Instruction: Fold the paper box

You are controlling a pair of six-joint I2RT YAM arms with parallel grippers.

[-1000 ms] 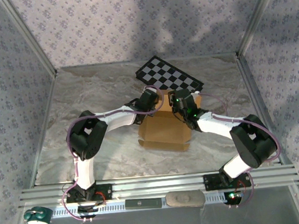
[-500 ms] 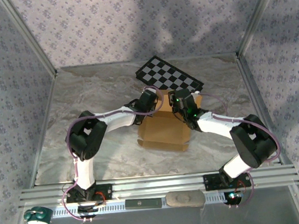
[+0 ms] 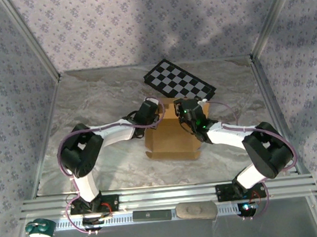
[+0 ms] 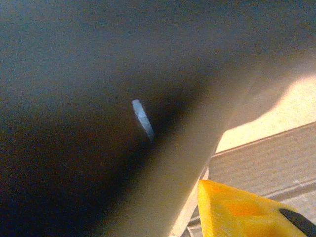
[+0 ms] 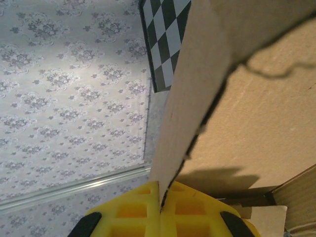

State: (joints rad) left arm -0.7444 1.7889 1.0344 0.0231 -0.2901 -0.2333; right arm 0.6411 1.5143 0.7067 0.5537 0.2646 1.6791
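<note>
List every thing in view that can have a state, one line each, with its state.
tan-brown cardboard paper box: partly folded, top open, one panel raised.
right tool: shut on the edge of a box panel.
left tool: at the box's far left corner; partly open.
black-and-white checkered board: lying flat on the table beyond the box.
</note>
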